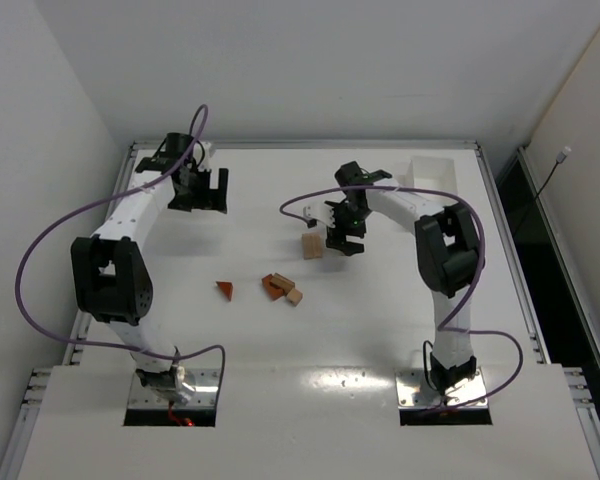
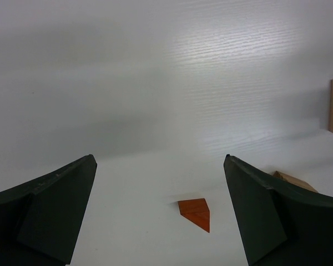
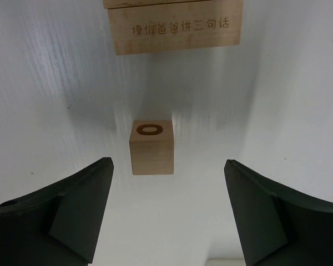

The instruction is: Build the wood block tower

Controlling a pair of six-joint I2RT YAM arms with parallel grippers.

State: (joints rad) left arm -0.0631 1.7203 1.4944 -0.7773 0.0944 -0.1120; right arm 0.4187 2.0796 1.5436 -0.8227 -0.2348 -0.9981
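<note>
Right tool [image 1: 344, 238] fingers [image 3: 72, 210] fill its wrist view's near edge: spread wide, holding nothing. Left tool [image 2: 159, 160] also wide, empty, far left on bench [image 1: 380, 340]. Engraved bar [image 3: 175, 27] lies crosswise beyond right tool, mid-bench. Cube [image 3: 151, 147] sits on bench just short of bar, between right fingers, not touched, slightly off-centre. Right tool clearly nearer than left; I'd expect a straight drop and close. Wedge [image 2: 195, 213] lies alone ahead of left tool.

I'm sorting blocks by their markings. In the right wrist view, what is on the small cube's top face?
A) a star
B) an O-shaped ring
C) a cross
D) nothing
B: the small cube bears a dark oval ring on its top face.
</note>
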